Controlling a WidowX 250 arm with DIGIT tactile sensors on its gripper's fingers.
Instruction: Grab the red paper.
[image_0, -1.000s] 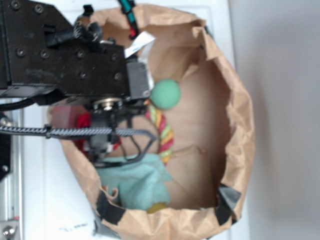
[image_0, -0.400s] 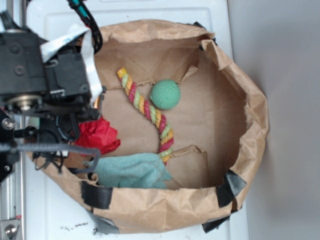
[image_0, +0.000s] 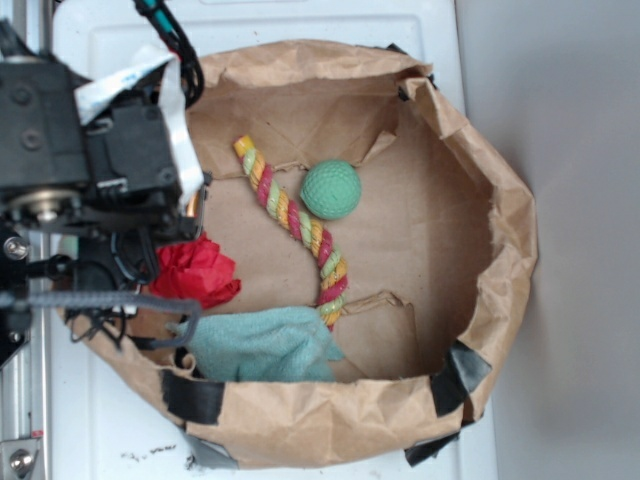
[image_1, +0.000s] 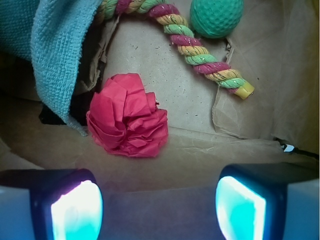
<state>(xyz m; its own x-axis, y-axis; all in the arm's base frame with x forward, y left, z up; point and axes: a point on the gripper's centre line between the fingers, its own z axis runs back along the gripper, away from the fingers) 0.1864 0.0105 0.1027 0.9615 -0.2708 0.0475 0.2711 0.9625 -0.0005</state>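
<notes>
Pincer (image_1: 157, 210) held with pads apart, clamped on nothing. Since 1.0 s ago, arm almost still at left; crumpled bright red tissue paper wad (image_1: 128, 116) still uncovered, not yet grasped, approach now judged unobstructed.

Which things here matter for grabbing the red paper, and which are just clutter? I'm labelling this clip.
For the job:
- red paper
- gripper, open, nothing between its fingers

Just lying about:
- rope toy
- green ball
- teal cloth
- paper bag holding it all

Soft, bright daylight; exterior view slightly blurred; wrist view's glowing fingertips (image_1: 75, 210) defocused.
</notes>
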